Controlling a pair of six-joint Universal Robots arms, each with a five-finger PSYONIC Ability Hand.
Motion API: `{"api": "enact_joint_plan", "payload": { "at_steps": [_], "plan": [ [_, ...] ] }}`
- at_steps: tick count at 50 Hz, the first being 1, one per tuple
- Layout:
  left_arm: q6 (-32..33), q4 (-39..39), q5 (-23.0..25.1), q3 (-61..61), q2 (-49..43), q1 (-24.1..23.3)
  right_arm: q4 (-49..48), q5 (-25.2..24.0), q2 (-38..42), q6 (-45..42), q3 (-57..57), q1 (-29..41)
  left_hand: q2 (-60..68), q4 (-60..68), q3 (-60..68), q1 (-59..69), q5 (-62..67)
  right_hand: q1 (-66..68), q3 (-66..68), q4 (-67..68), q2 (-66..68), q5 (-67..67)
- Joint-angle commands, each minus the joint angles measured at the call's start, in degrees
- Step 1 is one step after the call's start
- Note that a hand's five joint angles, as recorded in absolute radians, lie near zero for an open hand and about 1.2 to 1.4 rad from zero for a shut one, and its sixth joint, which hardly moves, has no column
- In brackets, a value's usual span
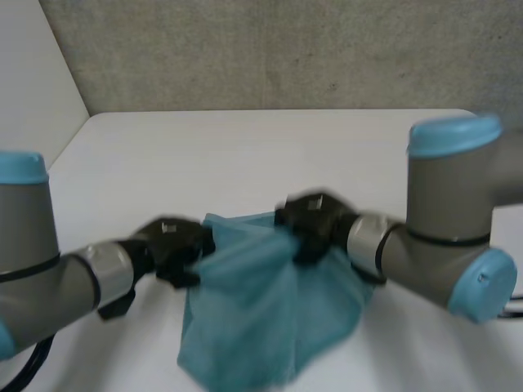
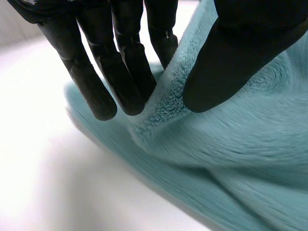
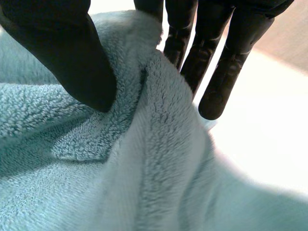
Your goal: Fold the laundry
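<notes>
surface: white table (image 1: 270, 147) | on it: teal towel (image 1: 261, 318), lower part draped at near side

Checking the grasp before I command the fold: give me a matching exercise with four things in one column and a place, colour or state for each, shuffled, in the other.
Things:
1. left robot hand
2. right robot hand
3. towel
4. table

Descriptions:
a. white, beneath the cloth
b. teal and fluffy, held up by its top edge
c. pinching the right end of the top edge
d. pinching the left end of the top edge

Pairs: 1-d, 2-c, 3-b, 4-a.
</notes>
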Motion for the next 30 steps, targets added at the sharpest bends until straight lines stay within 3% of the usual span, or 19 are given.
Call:
{"api": "enact_joint_plan", "payload": {
  "at_steps": [1,5,10,16,21,25,30],
  "plan": [
    [-0.89,12.15,-15.27,17.08,0.63,-7.01,-10.46,11.9,-8.09,2.71,-9.85,0.46,11.6,11.82,12.17,14.62,15.06,27.46,13.92,12.05,13.73,18.16],
    [-1.76,18.91,-24.25,24.05,2.21,-11.24,-21.18,15.77,-14.25,2.54,-9.25,0.46,11.6,11.82,12.17,14.62,15.06,27.46,13.92,12.05,13.73,18.16],
    [-2.12,25.17,-26.38,21.36,6.78,-14.5,-29.11,15.78,-19.53,2.19,-3.89,0.46,11.6,11.82,12.17,14.62,15.06,27.46,13.92,12.05,13.73,18.16],
    [-2.21,25.44,-26.47,9.85,10.47,-17.05,-21.85,14.11,-21.37,0.61,3.49,0.46,11.6,11.82,12.17,14.62,15.06,27.46,13.92,12.05,13.73,18.16],
    [-2.29,25.44,-26.83,-8.76,12.67,-18.72,-11.46,13.93,-21.64,-5.01,10.35,-0.68,11.6,11.82,12.17,14.62,15.06,27.46,13.92,12.05,13.73,18.16],
    [-2.56,25.27,-26.91,-13.43,12.59,-19.68,-6.18,14.54,-21.64,-11.86,17.03,-1.91,11.6,11.82,12.17,14.62,15.06,27.46,13.92,12.05,13.73,18.16],
    [-8.7,23.07,-26.83,-17.5,11.36,-25.31,-6.52,13.93,-21.82,-15.83,23.27,-5.34,11.6,11.82,12.17,14.62,15.06,27.46,13.92,12.05,13.73,18.16]
  ]
}}
